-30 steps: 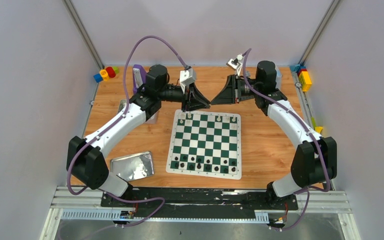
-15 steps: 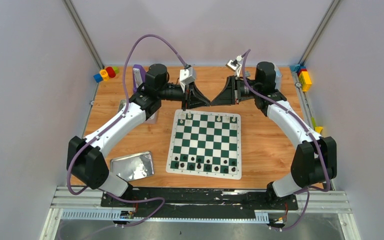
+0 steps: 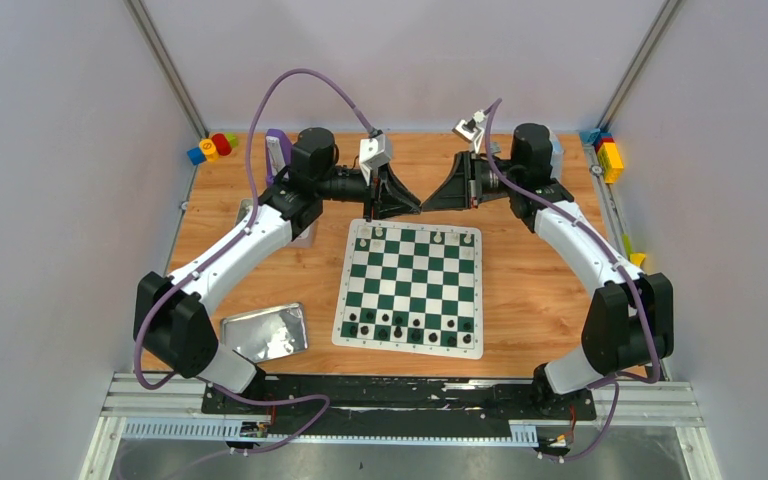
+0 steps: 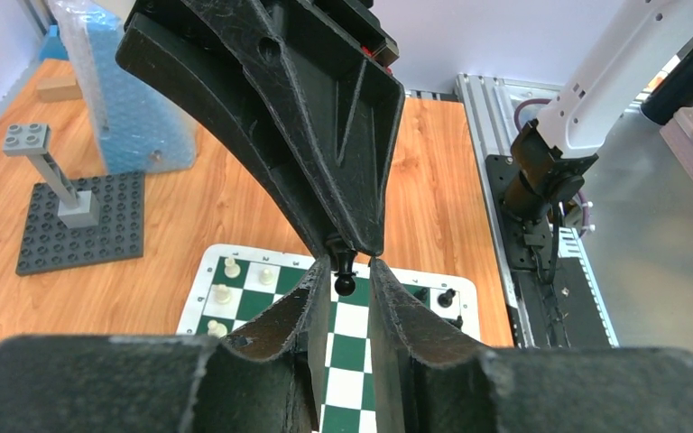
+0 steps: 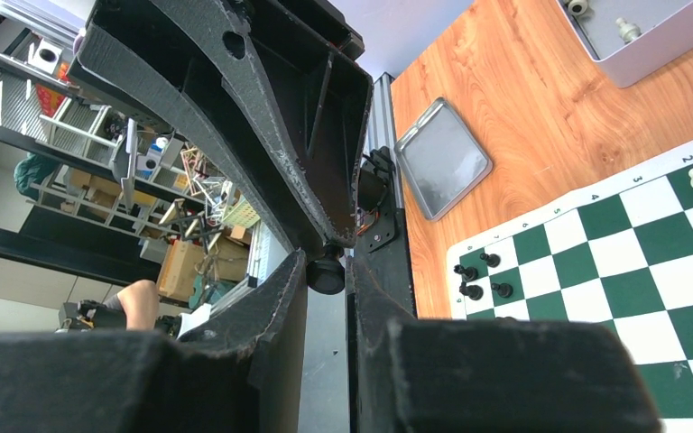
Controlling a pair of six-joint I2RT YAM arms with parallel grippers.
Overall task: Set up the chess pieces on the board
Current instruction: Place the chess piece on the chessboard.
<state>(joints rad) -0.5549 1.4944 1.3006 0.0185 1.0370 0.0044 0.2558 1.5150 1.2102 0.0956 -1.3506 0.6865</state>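
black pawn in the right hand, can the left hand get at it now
Likely yes: the left hand meets the right hand tip to tip near the board's far edge, and the black pawn pinched by the right sits between the left fingers, nothing else in the way.
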